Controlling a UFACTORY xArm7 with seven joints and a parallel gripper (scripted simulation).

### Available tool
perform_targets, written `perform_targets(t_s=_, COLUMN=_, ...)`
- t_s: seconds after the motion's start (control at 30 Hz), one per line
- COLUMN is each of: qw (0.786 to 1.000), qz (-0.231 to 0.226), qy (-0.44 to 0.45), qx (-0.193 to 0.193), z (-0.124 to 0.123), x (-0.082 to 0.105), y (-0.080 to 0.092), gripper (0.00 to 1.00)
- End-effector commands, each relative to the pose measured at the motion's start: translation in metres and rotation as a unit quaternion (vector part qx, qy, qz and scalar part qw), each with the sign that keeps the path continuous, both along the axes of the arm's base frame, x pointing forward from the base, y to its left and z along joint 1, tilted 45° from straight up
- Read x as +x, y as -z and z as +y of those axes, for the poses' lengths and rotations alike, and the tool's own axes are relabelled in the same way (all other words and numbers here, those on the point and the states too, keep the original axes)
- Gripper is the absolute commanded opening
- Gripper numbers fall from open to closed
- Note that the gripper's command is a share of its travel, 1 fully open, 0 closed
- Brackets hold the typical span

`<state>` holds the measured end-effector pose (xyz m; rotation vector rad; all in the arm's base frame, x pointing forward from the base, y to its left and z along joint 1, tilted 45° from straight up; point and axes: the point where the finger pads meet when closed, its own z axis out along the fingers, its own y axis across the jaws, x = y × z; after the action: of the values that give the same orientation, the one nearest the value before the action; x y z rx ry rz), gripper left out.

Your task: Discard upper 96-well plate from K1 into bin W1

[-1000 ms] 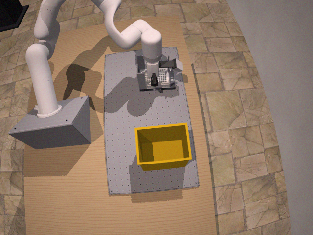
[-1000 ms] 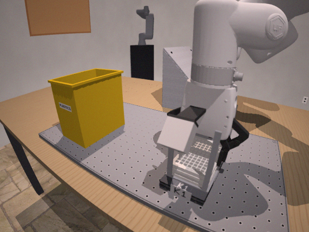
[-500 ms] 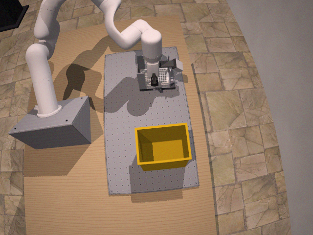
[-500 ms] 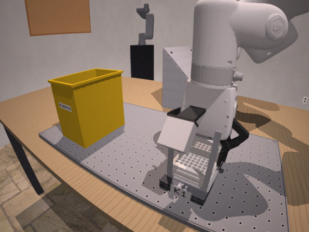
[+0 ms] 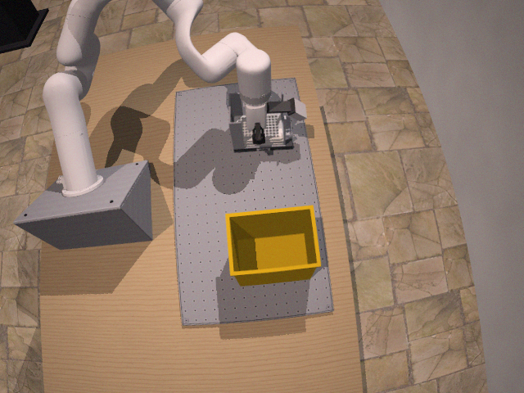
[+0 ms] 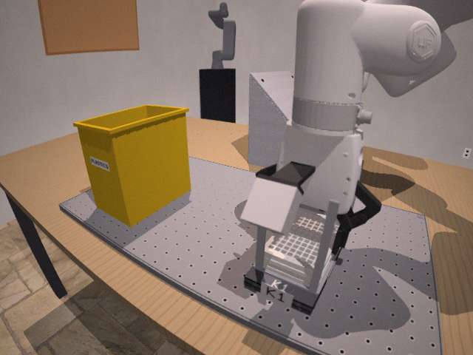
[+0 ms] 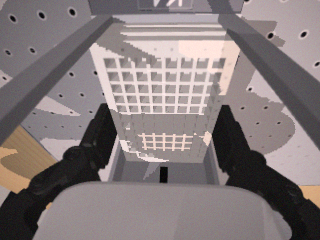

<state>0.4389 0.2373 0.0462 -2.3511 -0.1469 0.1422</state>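
A: What does the work sit on?

B: A wooden tabletop [image 5: 106, 338] carrying a grey perforated board [image 5: 198, 262], in a room with a stone-tiled floor [image 5: 381, 178] and plain grey walls; an orange panel [image 6: 88, 24] hangs on one wall.

A: How much room is there near the edges?

B: The rack [image 6: 324, 244], labelled K1, stands near the board's far end, well apart from the yellow bin [image 5: 270, 213], which is upright near the other end with its mouth open. Bare board lies between them.

A: And the arm?

B: It rises from a grey block [image 5: 127, 198] beside the board, bends over, and points straight down into the rack. The tool [image 7: 162, 132] is clamped on the upper plate [image 7: 160, 80], a dark finger [image 7: 100, 135] on each side. The plate lies inside the rack's posts, above the lower plate [image 6: 284, 267].
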Motion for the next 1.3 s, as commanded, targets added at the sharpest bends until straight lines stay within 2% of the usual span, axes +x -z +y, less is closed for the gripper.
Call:
perform_targets(t_s=0.0, qw=1.000, qz=-0.002, qy=0.002, qx=0.000, z=-0.002, x=0.002, y=-0.001, gripper=0.00)
perform_targets(t_s=1.27, qw=1.000, qz=-0.002, qy=0.002, qx=0.000, z=-0.013, x=0.004, y=-0.013, gripper=0.00)
